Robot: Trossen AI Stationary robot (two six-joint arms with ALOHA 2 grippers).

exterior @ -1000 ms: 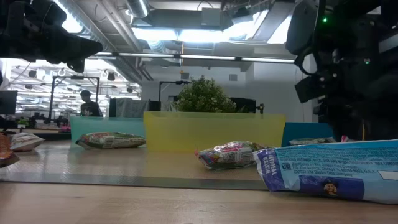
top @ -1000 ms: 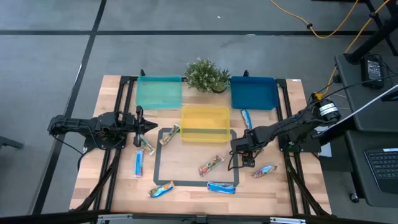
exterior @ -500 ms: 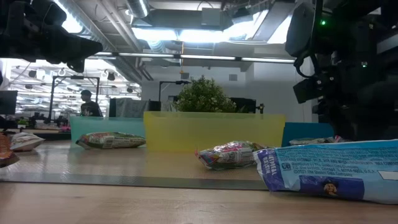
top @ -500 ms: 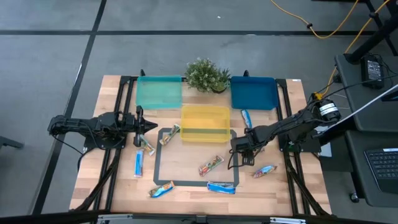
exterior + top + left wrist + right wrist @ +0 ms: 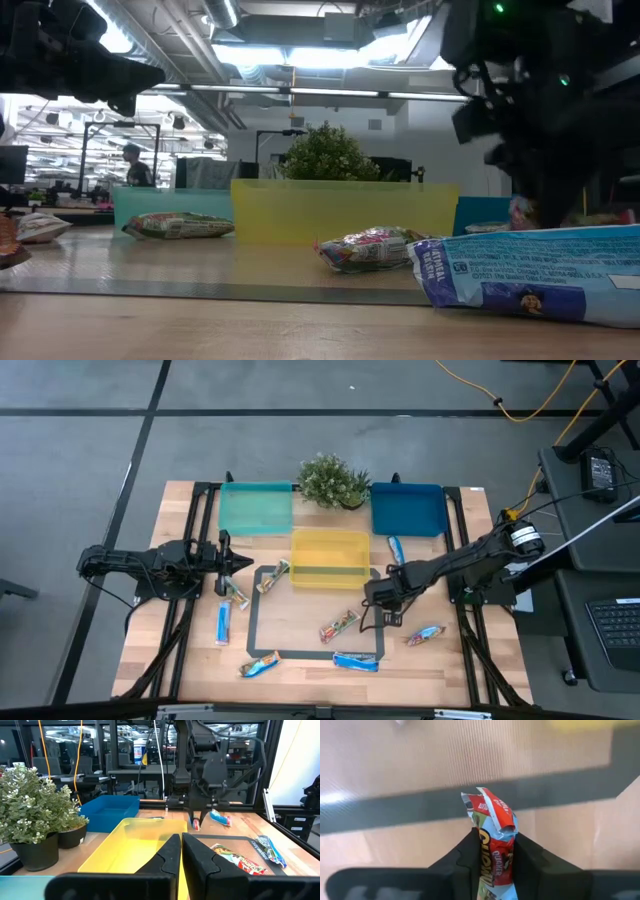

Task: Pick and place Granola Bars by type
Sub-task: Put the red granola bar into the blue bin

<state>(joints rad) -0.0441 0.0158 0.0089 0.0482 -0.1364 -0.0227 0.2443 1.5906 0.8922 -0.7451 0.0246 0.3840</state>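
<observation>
My right gripper [image 5: 383, 600] hangs over the right side of the taped square [image 5: 262, 612], pointing down and shut on a red-and-silver granola bar [image 5: 491, 827]. That same bar [image 5: 196, 824] shows below the fingers in the left wrist view. More bars lie flat on the wood: a red-silver one [image 5: 340, 625], blue ones [image 5: 356, 661] [image 5: 223, 623] [image 5: 397, 550], and a tan-green one [image 5: 275, 575]. My left gripper [image 5: 245, 563] waits shut and level at the table's left. My right gripper pinches the bar's middle [image 5: 492, 851] between its two fingers [image 5: 466, 854], coming from above and pointing down. The bar's crimped end [image 5: 487, 802] sticks out past the fingertips. The bar hangs upright, lifted clear of the table.
A teal tray [image 5: 256, 508], a yellow tray [image 5: 330, 558] and a blue tray [image 5: 407, 508] stand along the far side, with a potted plant [image 5: 333, 480] between them. More bars lie near the front edge [image 5: 259, 666] and at the right [image 5: 425, 634].
My right gripper has risen and shifted a little toward the table's left, and the red-and-silver bar has come up off the table with it.
</observation>
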